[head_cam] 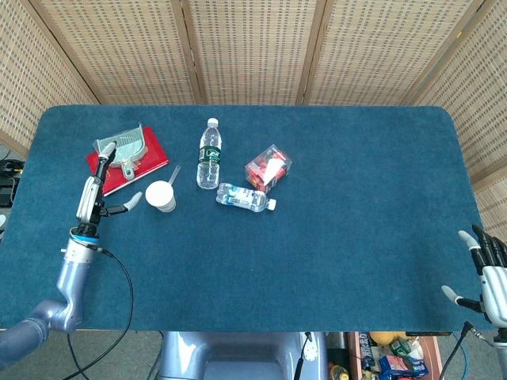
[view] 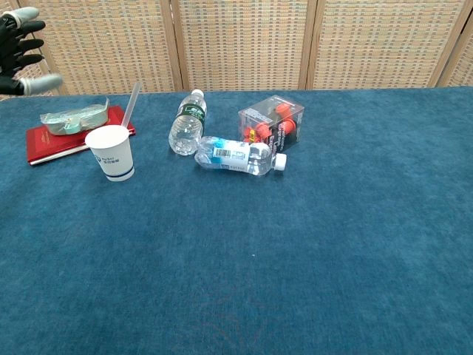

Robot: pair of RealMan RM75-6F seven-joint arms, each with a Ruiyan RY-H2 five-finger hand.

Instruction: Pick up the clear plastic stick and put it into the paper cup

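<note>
One clear stick [view: 131,101] leaning in paper cup [view: 111,152], well apart from empty, splayed left hand [head_cam: 101,192].

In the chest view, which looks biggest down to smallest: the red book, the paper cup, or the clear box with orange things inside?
1. Red book, longest.
2. Clear box and paper cup look alike; nearness makes ranking them unsure.

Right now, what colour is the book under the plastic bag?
Red. The book shows best in the chest view, lying flat under the bag.
</note>
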